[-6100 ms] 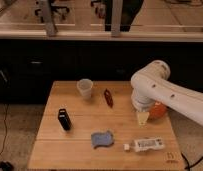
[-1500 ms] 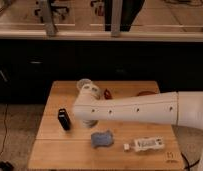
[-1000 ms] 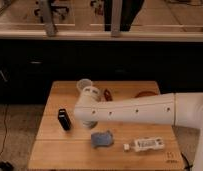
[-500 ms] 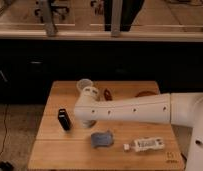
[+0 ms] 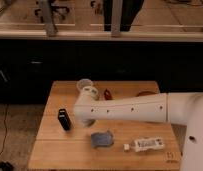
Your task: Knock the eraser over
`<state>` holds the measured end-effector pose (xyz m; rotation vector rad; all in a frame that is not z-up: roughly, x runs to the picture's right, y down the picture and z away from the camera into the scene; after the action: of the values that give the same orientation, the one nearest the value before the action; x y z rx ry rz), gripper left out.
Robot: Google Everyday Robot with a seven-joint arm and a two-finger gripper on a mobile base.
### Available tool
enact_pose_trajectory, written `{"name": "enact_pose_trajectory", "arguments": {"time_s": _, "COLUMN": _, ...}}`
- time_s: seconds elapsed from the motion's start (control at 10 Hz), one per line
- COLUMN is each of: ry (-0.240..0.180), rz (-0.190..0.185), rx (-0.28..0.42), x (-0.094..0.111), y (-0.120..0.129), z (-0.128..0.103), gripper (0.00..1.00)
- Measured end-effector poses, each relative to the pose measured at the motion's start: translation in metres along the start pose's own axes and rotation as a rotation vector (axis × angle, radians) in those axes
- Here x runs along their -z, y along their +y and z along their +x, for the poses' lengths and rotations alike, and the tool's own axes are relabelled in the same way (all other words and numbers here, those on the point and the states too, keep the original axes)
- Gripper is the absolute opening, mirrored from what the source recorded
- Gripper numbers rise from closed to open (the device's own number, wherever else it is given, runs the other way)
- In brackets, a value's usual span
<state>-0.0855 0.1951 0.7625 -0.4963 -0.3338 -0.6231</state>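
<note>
The eraser is a small black block standing upright on the left part of the wooden table. My white arm reaches across the table from the right. Its gripper end is just right of the eraser, very close to it. They do not touch.
A white cup stands at the back of the table, with a small red object to its right. A blue cloth and a white tube lie near the front edge. A brown object peeks out behind the arm.
My arm has swept left across the table, and its end has crept closer to the eraser. The eraser still stands upright in the same place.
</note>
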Motion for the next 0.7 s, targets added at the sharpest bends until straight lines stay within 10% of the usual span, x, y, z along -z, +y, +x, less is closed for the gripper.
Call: {"name": "enact_pose_trajectory", "arguments": {"time_s": 0.7, "ry": -0.013, "rz": 0.024, "rx": 0.030, "x": -0.012, "y": -0.014, "z": 0.001, "gripper": 0.00}}
